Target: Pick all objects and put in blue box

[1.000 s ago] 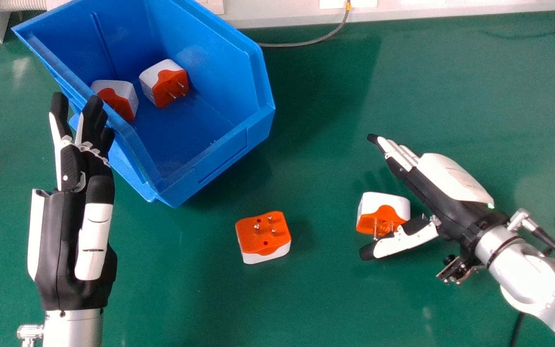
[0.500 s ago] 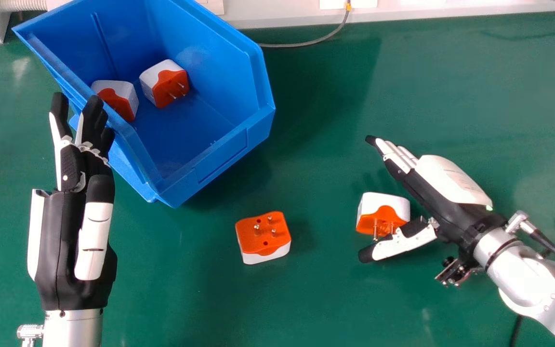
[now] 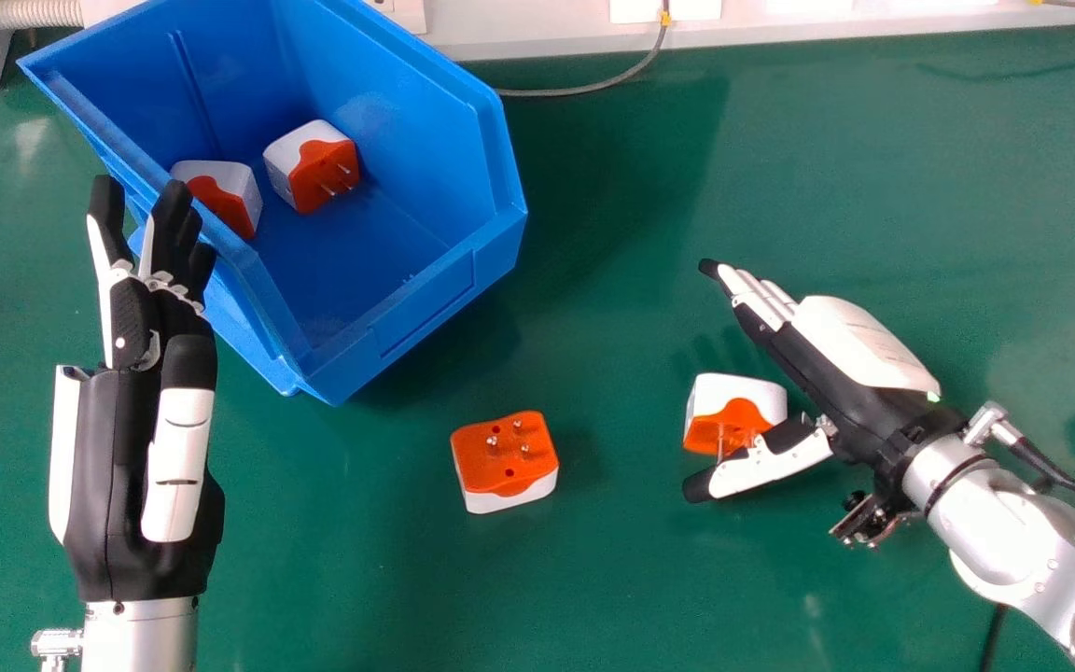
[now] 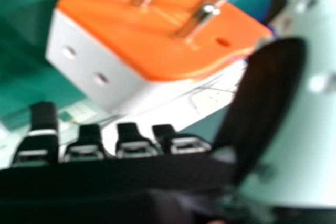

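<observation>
My right hand [image 3: 836, 383] is open at the right of the head view, its thumb on the near side of an orange and white plug adapter [image 3: 733, 401] and its straight fingers beyond it. In the right hand view the same adapter [image 4: 157, 30] is close, pins showing, between the hand's thumb [image 4: 268, 93] and fingers. Another adapter [image 3: 505, 457] lies pins up on the table, left of that one. Two more adapters [image 3: 314, 163] [image 3: 220, 191] lie inside the blue box [image 3: 425, 299]. My left hand [image 3: 136, 448] is open, fingers straight, by the box's left side.
The green table [image 3: 612, 579] extends around the objects. A grey cable [image 3: 593, 87] runs along the back edge behind the box, by a white wall strip [image 3: 519, 33]. Another cable [image 3: 1060, 478] trails from my right wrist.
The whole head view has shifted slightly left. Against the adapter beside it, my right hand has moved only a little, toward the left. Its fingers remain straight, and the adapters lie as before.
</observation>
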Controlling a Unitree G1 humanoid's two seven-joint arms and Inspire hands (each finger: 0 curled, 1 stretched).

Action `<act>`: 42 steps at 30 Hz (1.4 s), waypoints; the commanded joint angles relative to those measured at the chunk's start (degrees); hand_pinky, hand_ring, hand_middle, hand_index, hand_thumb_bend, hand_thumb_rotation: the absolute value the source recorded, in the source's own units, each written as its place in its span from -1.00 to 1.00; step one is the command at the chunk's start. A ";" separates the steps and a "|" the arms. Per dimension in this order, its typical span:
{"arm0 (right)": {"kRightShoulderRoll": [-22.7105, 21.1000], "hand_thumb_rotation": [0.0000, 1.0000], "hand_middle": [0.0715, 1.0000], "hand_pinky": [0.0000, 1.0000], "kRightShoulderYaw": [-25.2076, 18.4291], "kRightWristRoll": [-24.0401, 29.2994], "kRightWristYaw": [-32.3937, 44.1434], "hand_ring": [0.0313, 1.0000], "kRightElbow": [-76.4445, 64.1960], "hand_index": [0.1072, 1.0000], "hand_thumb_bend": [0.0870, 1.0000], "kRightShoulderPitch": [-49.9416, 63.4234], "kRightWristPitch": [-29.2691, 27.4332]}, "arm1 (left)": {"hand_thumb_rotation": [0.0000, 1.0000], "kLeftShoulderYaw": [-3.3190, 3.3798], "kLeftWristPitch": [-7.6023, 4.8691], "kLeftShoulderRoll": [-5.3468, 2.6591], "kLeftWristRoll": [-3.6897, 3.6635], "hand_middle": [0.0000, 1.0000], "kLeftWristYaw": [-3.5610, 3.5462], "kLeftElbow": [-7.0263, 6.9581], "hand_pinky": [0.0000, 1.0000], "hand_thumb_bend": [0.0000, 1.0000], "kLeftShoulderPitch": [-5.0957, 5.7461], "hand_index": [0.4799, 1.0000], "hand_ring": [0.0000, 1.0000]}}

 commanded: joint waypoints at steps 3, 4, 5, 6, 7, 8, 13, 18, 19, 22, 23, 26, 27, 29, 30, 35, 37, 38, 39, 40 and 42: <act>3.69 -0.35 0.99 0.50 3.89 -4.14 2.68 0.90 0.79 1.00 1.00 3.63 -0.51 | 0.63 -0.45 -0.10 -0.05 0.20 0.97 -0.21 -1.38 1.00 0.30 0.05 0.88 1.00; 3.73 -0.35 0.99 0.50 3.96 -4.16 2.36 0.90 0.79 1.00 1.00 3.62 -0.43 | 0.63 -0.49 -0.04 -0.04 0.15 0.97 -0.21 -1.46 1.00 0.30 0.09 0.88 1.00; 3.75 -0.40 0.96 0.46 4.12 -4.35 1.70 0.86 0.76 0.99 1.00 3.61 -0.37 | 0.63 -0.53 0.00 -0.06 0.15 0.97 -0.20 -1.59 1.00 0.29 0.16 0.88 1.00; 3.69 -0.46 0.94 0.44 4.28 -4.52 1.08 0.83 0.67 0.97 1.00 3.61 -0.44 | 0.63 -0.54 0.02 -0.07 0.12 0.97 -0.22 -1.63 1.00 0.29 0.18 0.88 1.00; 3.56 -0.46 0.94 0.44 4.54 -4.76 0.30 0.83 0.59 0.97 1.00 3.59 -0.56 | 0.63 -0.55 0.05 -0.07 0.09 0.97 -0.24 -1.65 1.00 0.29 0.19 0.88 1.00; 3.46 -0.53 0.90 0.41 4.79 -4.91 -0.36 0.79 0.63 0.94 0.98 3.53 -0.56 | 0.63 -0.55 0.06 -0.07 0.06 0.97 -0.26 -1.69 1.00 0.28 0.22 0.88 1.00; 2.75 -0.84 0.72 0.30 5.87 -5.58 -2.22 0.61 0.71 0.73 0.85 3.17 -0.38 | 0.63 -0.30 0.01 0.22 -0.45 0.98 -0.73 -0.86 1.00 0.27 -0.03 0.89 1.00; 2.34 -0.94 0.62 0.16 6.28 -5.32 -2.49 0.46 0.61 0.60 0.70 2.71 -0.37 | 0.63 -0.28 0.29 0.14 -0.23 0.98 -0.56 -1.08 1.00 0.27 0.04 0.89 1.00; 2.34 -0.95 0.59 0.13 6.06 -5.02 -2.23 0.43 0.66 0.57 0.67 2.71 -0.61 | 0.63 -0.30 0.36 0.14 -0.22 0.98 -0.55 -1.11 1.00 0.27 0.05 0.89 1.00; 2.46 -0.97 0.53 0.09 5.54 -4.38 -1.88 0.36 0.79 0.50 0.63 2.80 -1.35 | 0.63 -0.31 0.54 0.18 -0.34 0.98 -0.69 -1.32 1.00 0.27 0.20 0.90 1.00; 2.49 -0.98 0.50 0.07 5.42 -4.24 -1.85 0.33 0.82 0.46 0.61 2.84 -1.56 | 0.63 -0.30 0.59 0.20 -0.38 0.98 -0.74 -1.37 1.00 0.26 0.23 0.90 1.00; 2.50 -0.98 0.42 0.02 4.84 -3.55 -1.56 0.25 0.79 0.39 0.58 3.02 -2.33 | 0.63 -0.30 0.72 0.24 -0.38 0.98 -0.80 -1.66 1.00 0.26 0.35 0.90 1.00; 2.50 -0.98 0.42 0.02 4.72 -3.51 -1.65 0.25 0.76 0.39 0.58 3.02 -2.49 | 0.63 -0.27 0.75 0.26 -0.38 0.98 -0.84 -1.58 1.00 0.26 0.27 0.90 1.00; 2.36 -0.99 0.38 0.00 4.70 -3.82 -2.71 0.22 0.38 0.35 0.56 3.00 -2.87 | 0.63 -0.16 0.78 0.32 -0.61 0.98 -1.13 -1.09 1.00 0.26 -0.03 0.90 1.00; 2.27 -0.99 0.34 -0.02 4.64 -3.95 -3.22 0.18 0.17 0.31 0.55 3.01 -3.12 | 0.63 -0.12 0.81 0.31 -0.68 0.98 -1.24 -1.00 1.00 0.26 -0.11 0.90 1.00; 1.94 -0.99 0.20 -0.09 4.31 -3.93 -4.60 0.03 -0.42 0.17 0.33 3.14 -4.06 | 0.63 -0.19 1.02 0.15 -0.81 0.98 -1.49 -1.43 1.00 0.25 -0.06 0.90 1.00; 1.87 -0.99 0.20 -0.09 4.27 -4.11 -5.27 0.03 -0.60 0.17 0.33 3.10 -4.23 | 0.63 -0.17 1.01 0.23 -1.15 0.98 -1.86 -1.19 1.00 0.25 -0.20 0.90 1.00; 1.88 -1.00 0.14 -0.13 4.34 -4.31 -5.72 -0.03 -0.59 0.12 0.25 3.05 -4.17 | 0.63 -0.14 1.01 0.28 -1.33 0.99 -2.04 -1.05 1.00 0.25 -0.28 0.91 1.00; 1.89 -1.00 0.14 -0.13 4.45 -4.58 -6.22 -0.03 -0.62 0.12 0.25 2.98 -4.14 | 0.63 -0.12 1.07 0.33 -1.48 0.99 -2.19 -1.02 1.00 0.25 -0.32 0.91 1.00; 1.90 -1.00 0.09 -0.15 4.51 -4.81 -6.57 -0.08 -0.64 0.08 0.19 2.92 -4.13 | 0.63 -0.08 1.13 0.35 -1.61 0.99 -2.33 -1.04 1.00 0.24 -0.33 0.91 1.00; 1.86 -1.00 0.06 -0.20 4.42 -4.88 -6.56 -0.10 -0.60 0.05 0.13 2.85 -4.22 | 0.63 0.05 1.18 0.35 -1.88 0.99 -2.67 -0.94 1.00 0.23 -0.41 0.91 1.00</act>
